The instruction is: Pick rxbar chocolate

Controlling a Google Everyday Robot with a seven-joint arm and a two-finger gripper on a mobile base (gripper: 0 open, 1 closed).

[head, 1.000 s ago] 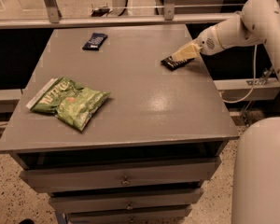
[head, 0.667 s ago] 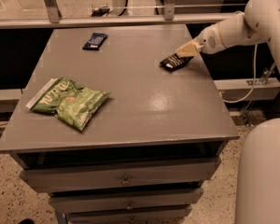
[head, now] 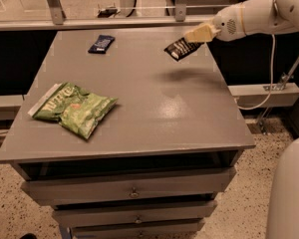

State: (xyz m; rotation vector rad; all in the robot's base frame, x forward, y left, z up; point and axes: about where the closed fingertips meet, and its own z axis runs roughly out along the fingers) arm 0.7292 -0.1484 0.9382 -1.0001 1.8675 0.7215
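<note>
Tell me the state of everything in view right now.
rxbar chocolate: held clear of the table, gripped at one end, tilted.
tool: above the table's far right, shut on the bar.
green chip bag: lying flat, front left.
navy wrapper: lying flat, far left.
drawers: closed.

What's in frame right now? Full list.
rxbar chocolate: 1, black, held above the table's far right corner
small wrapper: 1, dark navy, far left of the table
chip bag: 1, green, near left of the table
table: 1, grey, centre, with drawers below
cable: 1, white, right of the table
end effector: 1, cream, top right, gripping the rxbar chocolate
</note>
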